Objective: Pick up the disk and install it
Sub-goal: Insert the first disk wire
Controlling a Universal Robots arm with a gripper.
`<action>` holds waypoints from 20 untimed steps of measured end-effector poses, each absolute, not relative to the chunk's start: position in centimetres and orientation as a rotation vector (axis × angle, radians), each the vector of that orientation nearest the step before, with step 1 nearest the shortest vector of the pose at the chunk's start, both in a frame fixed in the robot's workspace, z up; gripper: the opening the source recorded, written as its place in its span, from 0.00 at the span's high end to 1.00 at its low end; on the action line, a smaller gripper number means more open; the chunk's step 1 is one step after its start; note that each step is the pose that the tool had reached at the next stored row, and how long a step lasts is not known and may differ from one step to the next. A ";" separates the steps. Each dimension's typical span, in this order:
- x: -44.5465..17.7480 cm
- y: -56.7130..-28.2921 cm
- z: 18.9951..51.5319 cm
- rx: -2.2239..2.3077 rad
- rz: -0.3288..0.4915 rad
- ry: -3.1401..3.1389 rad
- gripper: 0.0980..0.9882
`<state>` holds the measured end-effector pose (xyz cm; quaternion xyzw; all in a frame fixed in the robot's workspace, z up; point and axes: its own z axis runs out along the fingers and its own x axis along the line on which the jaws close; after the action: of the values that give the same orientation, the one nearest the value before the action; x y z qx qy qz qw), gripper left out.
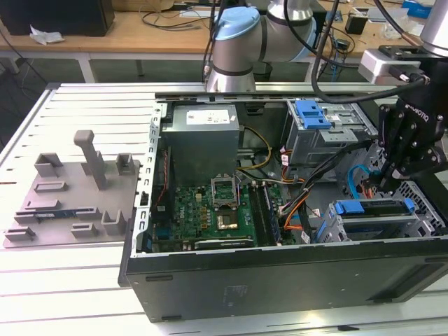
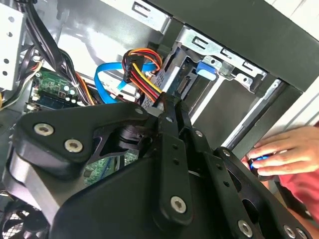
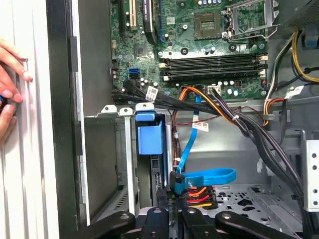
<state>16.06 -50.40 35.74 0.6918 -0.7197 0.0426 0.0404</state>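
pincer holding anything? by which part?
Cannot tell. The pincer sits at the end of the disk at the cable connectors; contact is hidden.

I work in what looks like a robotics lab. My arm (image 1: 234, 42) rises at top centre of the exterior view from a slatted metal table (image 1: 70, 105). An opened computer tower (image 1: 280, 280) fills mid-frame, and cable-strewn wooden tables (image 1: 133, 40) line the top edge.

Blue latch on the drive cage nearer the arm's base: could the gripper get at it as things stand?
Probably yes. The latch sits on top of its cage in the open case with nothing lying on it, and the gripper hangs close by over the other cage.
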 end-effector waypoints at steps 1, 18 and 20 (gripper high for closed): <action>16.1 -50.5 35.7 2.130 0.118 -2.208 0.92; 16.0 -52.5 35.7 2.201 0.028 -2.233 0.92; 16.0 -52.5 35.7 2.200 0.030 -2.232 0.92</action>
<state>16.04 -52.53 35.74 0.7020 -0.7121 0.0095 0.0036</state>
